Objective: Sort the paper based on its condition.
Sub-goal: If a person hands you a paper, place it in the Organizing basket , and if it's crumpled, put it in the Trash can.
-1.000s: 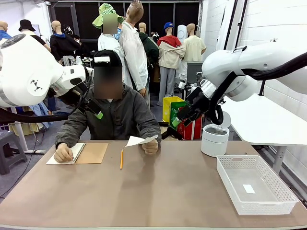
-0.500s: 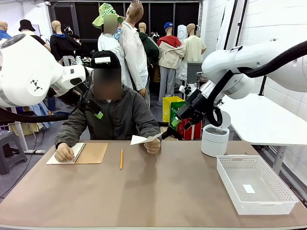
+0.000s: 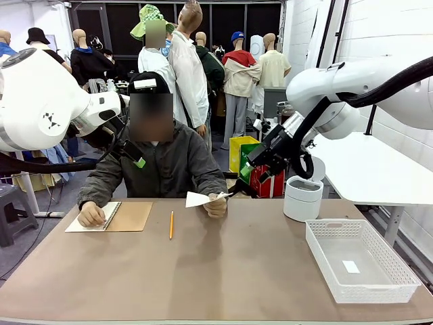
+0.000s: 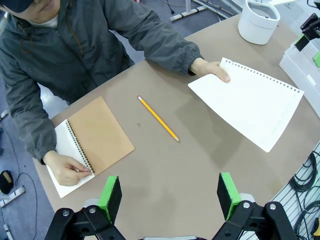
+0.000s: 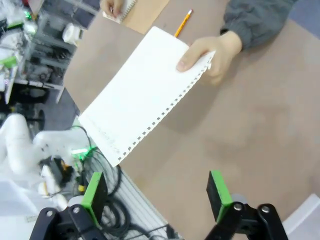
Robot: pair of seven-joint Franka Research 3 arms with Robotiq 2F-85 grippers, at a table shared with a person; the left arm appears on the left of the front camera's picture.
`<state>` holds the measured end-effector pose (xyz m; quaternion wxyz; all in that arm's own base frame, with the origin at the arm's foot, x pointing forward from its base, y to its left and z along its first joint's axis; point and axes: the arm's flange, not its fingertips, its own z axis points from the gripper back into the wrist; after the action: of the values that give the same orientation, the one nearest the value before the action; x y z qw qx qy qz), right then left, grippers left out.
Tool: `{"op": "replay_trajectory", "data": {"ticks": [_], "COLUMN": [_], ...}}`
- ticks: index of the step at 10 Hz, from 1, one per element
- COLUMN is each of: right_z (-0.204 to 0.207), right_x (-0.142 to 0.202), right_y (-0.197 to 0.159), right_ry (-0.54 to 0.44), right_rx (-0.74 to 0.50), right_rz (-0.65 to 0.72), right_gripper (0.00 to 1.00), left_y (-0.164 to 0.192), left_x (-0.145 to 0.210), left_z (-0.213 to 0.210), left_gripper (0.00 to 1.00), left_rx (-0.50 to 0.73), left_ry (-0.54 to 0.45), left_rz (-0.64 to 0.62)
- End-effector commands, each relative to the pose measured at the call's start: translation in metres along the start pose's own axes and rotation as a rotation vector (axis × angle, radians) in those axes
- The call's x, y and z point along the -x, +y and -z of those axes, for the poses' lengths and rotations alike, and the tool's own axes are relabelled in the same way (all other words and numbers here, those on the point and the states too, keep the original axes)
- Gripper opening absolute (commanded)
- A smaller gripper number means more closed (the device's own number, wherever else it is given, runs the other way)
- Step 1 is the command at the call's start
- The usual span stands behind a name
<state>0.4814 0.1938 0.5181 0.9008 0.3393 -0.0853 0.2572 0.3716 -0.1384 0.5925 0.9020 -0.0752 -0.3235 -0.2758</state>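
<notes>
The person at the far side holds the paper [image 3: 199,198], a plain white sheet with a perforated edge, in one hand just above the table. It lies flat and smooth in the left wrist view [image 4: 247,102] and the right wrist view [image 5: 145,90]. My right gripper [image 3: 242,181] hangs open just right of the sheet and the hand, apart from both; its green pads [image 5: 217,189] stand wide with nothing between them. My left gripper [image 3: 133,158] is raised at the left in front of the person's shoulder, open and empty, its green pads [image 4: 110,192] well apart.
A spiral notebook with a brown cover [image 3: 111,217] lies at the far left under the person's other hand. A yellow pencil [image 3: 171,224] lies beside it. A white mesh basket [image 3: 321,261] sits at the right, and a white round container [image 3: 302,198] behind it.
The person's hand has moved the paper slightly to the right. My right gripper has turned a little. The left arm has stayed still.
</notes>
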Motion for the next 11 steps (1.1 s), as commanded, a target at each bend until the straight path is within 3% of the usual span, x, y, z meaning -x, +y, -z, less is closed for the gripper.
{"op": "replay_trajectory", "data": {"ticks": [1, 6, 9, 11], "right_z": [0.002, 0.037, 0.05, 0.05], "right_x": [-0.008, -0.002, 0.002, 0.006], "right_y": [-0.014, -0.059, -0.072, -0.074], "right_ry": [-0.006, 0.035, 0.049, 0.043], "right_rx": [-0.136, -0.402, -0.491, -0.454], "right_rz": [0.206, 0.523, 0.604, 0.568], "right_gripper": [1.0, 1.0, 1.0, 1.0], "left_y": [0.001, 0.001, 0.001, 0.001], "left_x": [-0.001, -0.001, -0.001, -0.001], "left_z": [-0.001, -0.001, -0.001, -0.001], "left_gripper": [1.0, 1.0, 1.0, 1.0], "left_rx": [0.001, 0.001, 0.001, 0.001], "left_ry": [-0.003, -0.003, -0.003, -0.003], "left_rz": [-0.002, -0.002, -0.002, -0.002]}}
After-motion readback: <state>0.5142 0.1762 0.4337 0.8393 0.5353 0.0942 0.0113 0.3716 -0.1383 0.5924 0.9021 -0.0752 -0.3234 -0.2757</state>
